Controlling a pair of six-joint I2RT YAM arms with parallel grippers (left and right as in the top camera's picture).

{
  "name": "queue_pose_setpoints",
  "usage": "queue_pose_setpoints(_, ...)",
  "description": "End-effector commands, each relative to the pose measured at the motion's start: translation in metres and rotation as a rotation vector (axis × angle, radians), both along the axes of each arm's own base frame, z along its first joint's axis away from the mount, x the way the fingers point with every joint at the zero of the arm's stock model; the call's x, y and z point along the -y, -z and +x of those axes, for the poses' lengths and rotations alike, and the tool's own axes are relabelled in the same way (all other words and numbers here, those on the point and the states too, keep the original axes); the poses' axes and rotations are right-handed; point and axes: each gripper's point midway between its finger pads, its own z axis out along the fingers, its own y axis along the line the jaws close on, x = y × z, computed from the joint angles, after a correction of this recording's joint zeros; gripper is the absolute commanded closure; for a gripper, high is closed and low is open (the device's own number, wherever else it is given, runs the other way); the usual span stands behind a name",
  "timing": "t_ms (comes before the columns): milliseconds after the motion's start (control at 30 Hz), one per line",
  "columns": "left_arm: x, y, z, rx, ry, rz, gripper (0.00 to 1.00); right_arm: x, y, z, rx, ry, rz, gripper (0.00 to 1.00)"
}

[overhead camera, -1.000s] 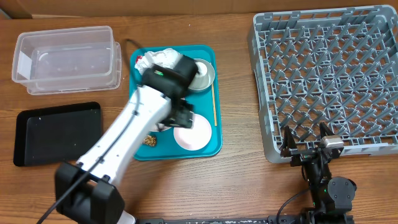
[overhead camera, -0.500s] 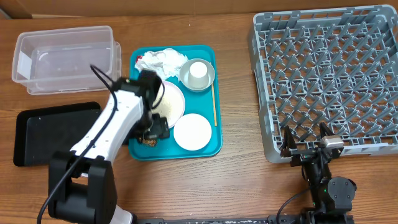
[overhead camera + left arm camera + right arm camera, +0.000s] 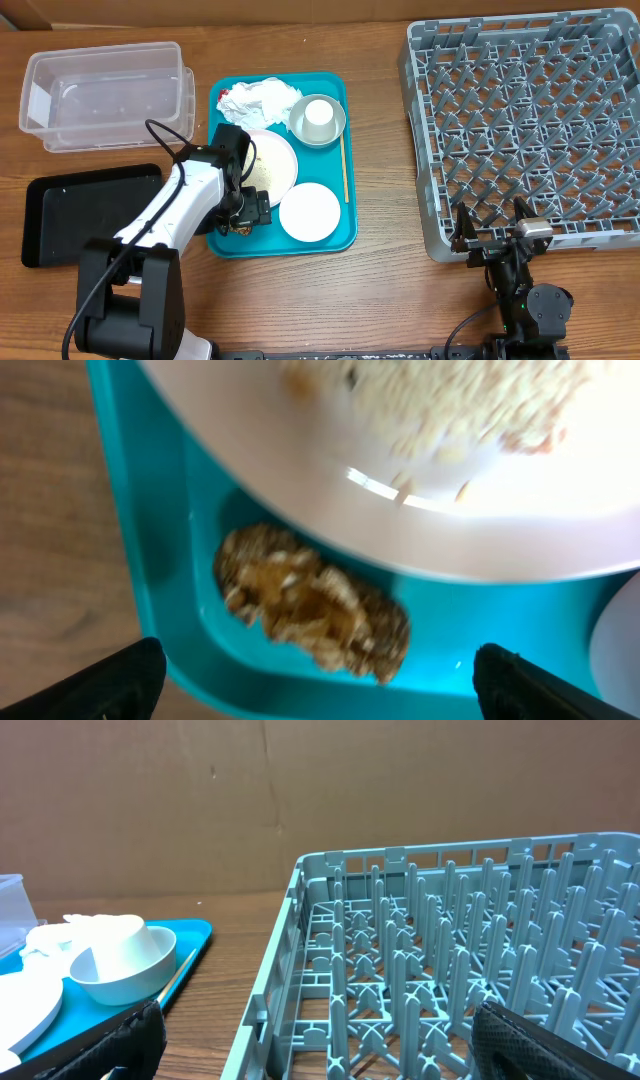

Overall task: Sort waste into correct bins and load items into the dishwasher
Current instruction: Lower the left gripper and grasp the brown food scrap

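Observation:
My left gripper (image 3: 246, 213) is open, low over the front left corner of the teal tray (image 3: 335, 238). In the left wrist view a clump of brown food bits (image 3: 315, 610) lies on the tray between its spread fingers, untouched. Just beyond it is the large pale plate (image 3: 420, 510), strewn with rice-like grains. A smaller white plate (image 3: 310, 212) lies front right on the tray. A white cup (image 3: 318, 117) stands in the grey-rimmed bowl (image 3: 338, 125). Crumpled napkins (image 3: 258, 98) with a red scrap lie at the back. My right gripper (image 3: 493, 232) is open and empty before the grey dish rack (image 3: 530, 120).
A clear plastic tub (image 3: 108, 95) stands at the back left, and a black tray (image 3: 92, 213) lies in front of it. A thin wooden stick (image 3: 346, 165) rests along the teal tray's right side. The rack's near wall (image 3: 300, 970) is close to my right gripper (image 3: 320, 1050).
My left arm has swung from over the tray's middle to its front left corner, uncovering the plates and bowl, and now hovers over the brown bits. The right arm is still.

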Motion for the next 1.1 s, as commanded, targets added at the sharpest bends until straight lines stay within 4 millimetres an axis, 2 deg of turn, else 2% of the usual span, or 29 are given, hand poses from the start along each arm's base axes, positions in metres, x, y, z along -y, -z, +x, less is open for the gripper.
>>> queue_pose_setpoints(0, 0.003, -0.001, 0.003, 0.020, 0.035, -0.028, 0.05, 0.002, 0.002, 0.000, 0.005, 0.011, -0.007, 0.00)
queue_pose_setpoints(167, -0.004, 0.002, 0.000, 0.012, 0.039, 0.009, 0.07, 0.002, 0.002, 0.000, 0.005, 0.011, -0.007, 0.00)
queue_pose_setpoints(433, -0.008, 0.020, -0.013, -0.006, 0.045, 0.018, 0.09, 0.002, 0.002, 0.000, 0.005, 0.011, -0.007, 0.00)
queue_pose_setpoints(567, -0.004, 0.030, -0.014, 0.010, 0.066, -0.004, 0.09, 0.002, 0.002, 0.000, 0.005, 0.011, -0.007, 0.00)
queue_pose_setpoints(733, -0.002, 0.032, -0.007, 0.042, 0.082, -0.017, 0.10, 0.002, 0.002, 0.000, 0.005, 0.011, -0.007, 0.00)
queue_pose_setpoints(900, -0.002, 0.032, -0.003, 0.058, 0.103, -0.015, 0.15, 0.002, 0.002, 0.000, 0.005, 0.011, -0.007, 0.00)
queue_pose_setpoints(1067, -0.001, 0.032, -0.001, 0.066, 0.111, -0.017, 0.25, 0.002, 0.002, 0.000, 0.005, 0.011, -0.007, 0.00)
